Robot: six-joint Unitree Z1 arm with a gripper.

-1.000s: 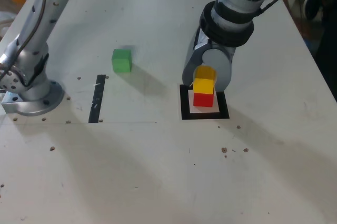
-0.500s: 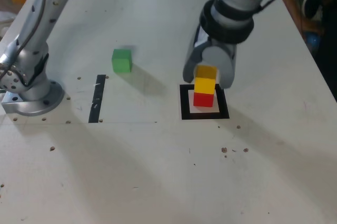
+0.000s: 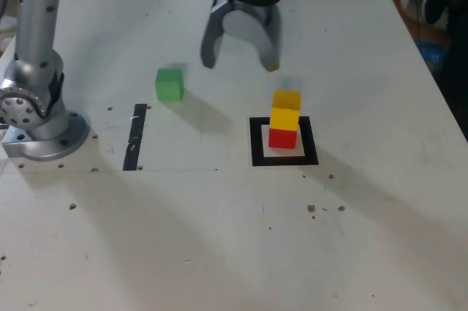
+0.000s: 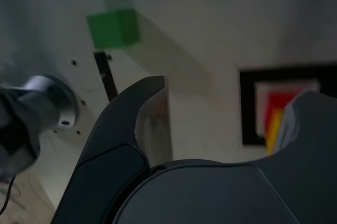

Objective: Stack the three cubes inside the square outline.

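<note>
Nearest, the square outline [image 3: 284, 141] holds the red cube [image 3: 283, 137] with the yellow cube [image 3: 285, 110] stacked on it (two high, upright). Farther back, toward the exterior view's left, the green cube [image 3: 169, 84] sits alone beside a black tape strip [image 3: 135, 136]. Farthest, the gripper [image 3: 240, 57] hangs above the table [image 3: 219, 238], jaws spread apart and empty.

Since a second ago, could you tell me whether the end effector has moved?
Yes. The end effector left the small yellow cube, moving toward the exterior view's left and far table edge, away from the black tape square outline.
</note>
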